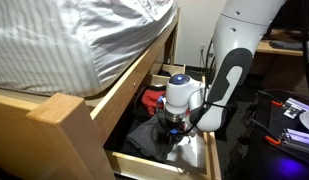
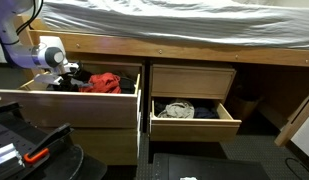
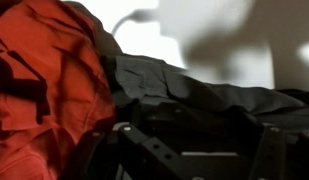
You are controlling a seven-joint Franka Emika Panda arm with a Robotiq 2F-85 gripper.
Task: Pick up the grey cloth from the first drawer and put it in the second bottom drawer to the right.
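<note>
The grey cloth (image 3: 194,95) lies crumpled in the open first drawer (image 2: 69,108), beside a red cloth (image 3: 44,80). In both exterior views my gripper (image 1: 172,128) (image 2: 64,72) reaches down into this drawer, right over the grey cloth (image 1: 144,137). In the wrist view my gripper (image 3: 199,152) has its fingers spread wide, with the dark fabric lying between and just ahead of them. The fingertips are lost in shadow, so I cannot tell whether they touch the cloth. The second bottom drawer (image 2: 194,126) to the right stands open.
The red cloth (image 2: 104,82) fills the drawer's right part. The right-hand drawer holds a light and dark bundle (image 2: 177,110). A closed drawer front sits above it. The bed frame and mattress (image 1: 74,40) overhang the drawers. Clamps and metal rails (image 1: 289,115) lie on a black tabletop.
</note>
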